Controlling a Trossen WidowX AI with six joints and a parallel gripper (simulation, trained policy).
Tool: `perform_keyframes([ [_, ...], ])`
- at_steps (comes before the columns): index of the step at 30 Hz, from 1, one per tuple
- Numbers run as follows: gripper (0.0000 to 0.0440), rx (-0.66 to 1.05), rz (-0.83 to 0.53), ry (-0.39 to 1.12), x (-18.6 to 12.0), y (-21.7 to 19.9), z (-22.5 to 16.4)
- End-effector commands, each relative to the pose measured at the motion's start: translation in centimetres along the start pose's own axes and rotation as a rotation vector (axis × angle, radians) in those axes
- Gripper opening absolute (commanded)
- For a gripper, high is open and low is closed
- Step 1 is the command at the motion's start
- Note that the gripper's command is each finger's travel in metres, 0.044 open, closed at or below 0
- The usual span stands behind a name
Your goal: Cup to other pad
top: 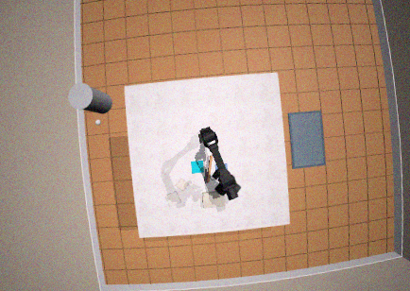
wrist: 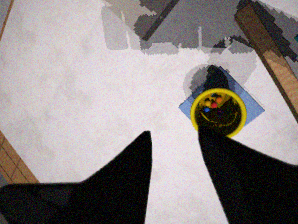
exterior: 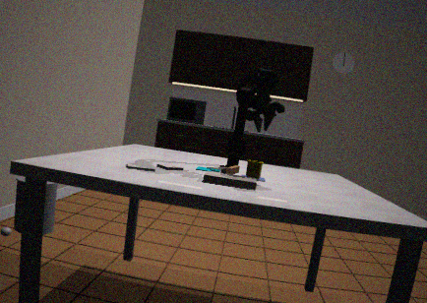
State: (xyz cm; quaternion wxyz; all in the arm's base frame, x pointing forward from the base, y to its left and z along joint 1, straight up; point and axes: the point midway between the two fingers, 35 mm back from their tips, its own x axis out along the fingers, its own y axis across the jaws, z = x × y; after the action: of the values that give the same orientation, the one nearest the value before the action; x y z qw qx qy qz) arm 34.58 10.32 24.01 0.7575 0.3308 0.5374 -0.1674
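Observation:
The yellow cup [exterior: 255, 169] [wrist: 220, 120] stands upright on the blue pad [exterior: 263, 179] [wrist: 254, 108] [top: 222, 165]. Several coloured marbles [wrist: 214, 104] lie inside it. The teal pad [top: 196, 167] [exterior: 208, 169] lies to one side and bears no cup. My gripper [exterior: 262, 130] [wrist: 174, 134] is partly open, with nothing between its fingers. It hangs well above the table and the cup. In the wrist view the right fingertip overlaps the cup's lower left rim, and the cup is off to the right of the gap. The cup is hidden under the arm in the top view.
A wooden block [exterior: 230, 169] [wrist: 270, 55] lies between the two pads. A low box with a dark side [exterior: 229, 182] lies at the table's near side in the exterior view. Flat dark-edged items [exterior: 169, 167] lie to the left on the white table [top: 156, 115] [exterior: 315, 194].

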Motion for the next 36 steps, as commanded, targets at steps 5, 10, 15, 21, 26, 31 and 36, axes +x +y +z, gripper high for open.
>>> perform_keyframes([
  [5, 0.0159, 0.033, -0.136, 0.062, 2.1, -1.5, -0.8],
  [10, 0.0162, 0.044, -0.215, 0.096, 3.2, -2.5, -1.4],
  [15, 0.0164, 0.057, -0.294, 0.126, 4.3, -3.6, -1.9],
  [21, 0.0168, 0.077, -0.371, 0.147, 5.7, -4.7, -2.4],
  [26, 0.0174, 0.095, -0.418, 0.154, 7.0, -5.5, -2.8],
  [31, 0.0182, 0.11, -0.456, 0.158, 8.4, -6.2, -3.2],
  [36, 0.0188, 0.119, -0.486, 0.162, 9.8, -7.0, -3.6],
])
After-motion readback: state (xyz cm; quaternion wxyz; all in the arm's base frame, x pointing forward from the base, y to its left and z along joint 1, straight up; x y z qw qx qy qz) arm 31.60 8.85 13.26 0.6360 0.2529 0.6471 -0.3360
